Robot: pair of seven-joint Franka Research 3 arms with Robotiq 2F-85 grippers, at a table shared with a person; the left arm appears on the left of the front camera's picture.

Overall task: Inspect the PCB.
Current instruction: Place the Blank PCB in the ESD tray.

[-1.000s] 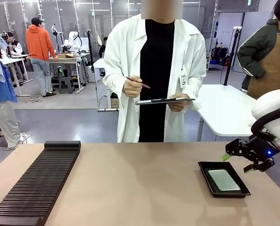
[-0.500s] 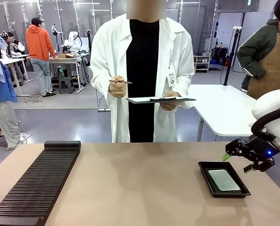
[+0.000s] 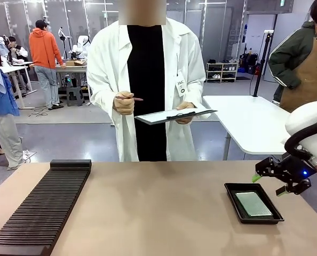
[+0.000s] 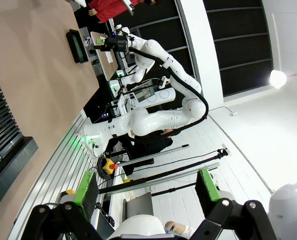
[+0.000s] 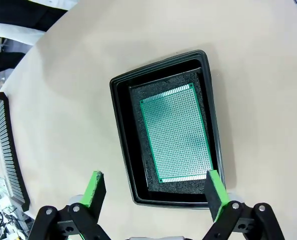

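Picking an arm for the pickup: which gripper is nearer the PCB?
Right. The right gripper hovers open just above the PCB in its black tray; the left gripper is open, far across the table.

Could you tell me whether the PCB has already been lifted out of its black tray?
No, the PCB lies flat inside the black tray.

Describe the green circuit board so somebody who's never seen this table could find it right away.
On the tan table, near the robot's right side, sits a shallow black rectangular tray. The thin pale-green PCB lies flat inside it on dark foam, a grid of tiny holes covering its face.
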